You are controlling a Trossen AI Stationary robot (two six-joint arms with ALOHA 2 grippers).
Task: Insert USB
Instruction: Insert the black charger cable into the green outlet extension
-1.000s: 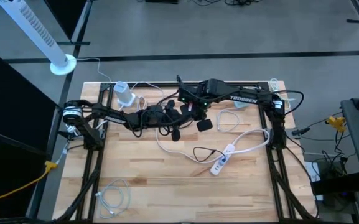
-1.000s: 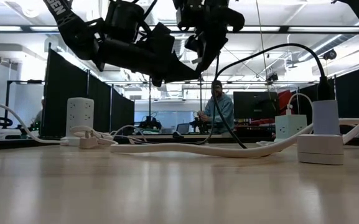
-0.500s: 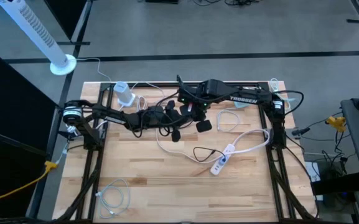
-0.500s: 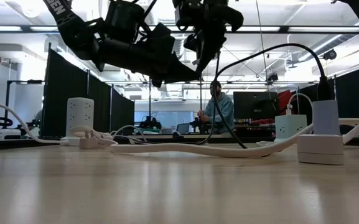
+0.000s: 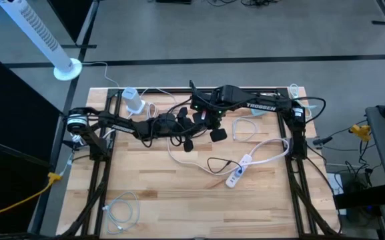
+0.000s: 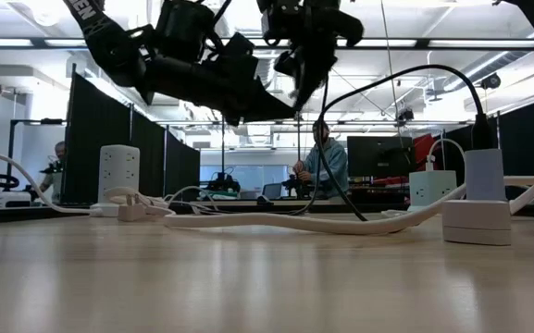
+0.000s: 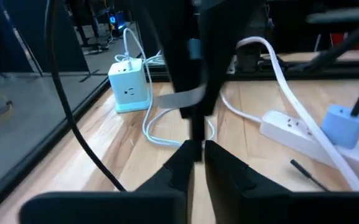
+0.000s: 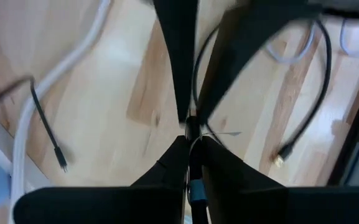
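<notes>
Both grippers, left gripper (image 7: 197, 151) and right gripper (image 8: 191, 142), pinch the thin black cable (image 8: 196, 68) together, above the white power strip (image 5: 239, 171).

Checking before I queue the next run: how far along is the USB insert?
Done: the black cable is picked up and hangs in mid-air.
In hand: the left tool and right tool meet tip to tip above mid-table, both pinched on it.
Left: the insertion itself. The white power strip lies untouched on the table, apart from both tools.
</notes>
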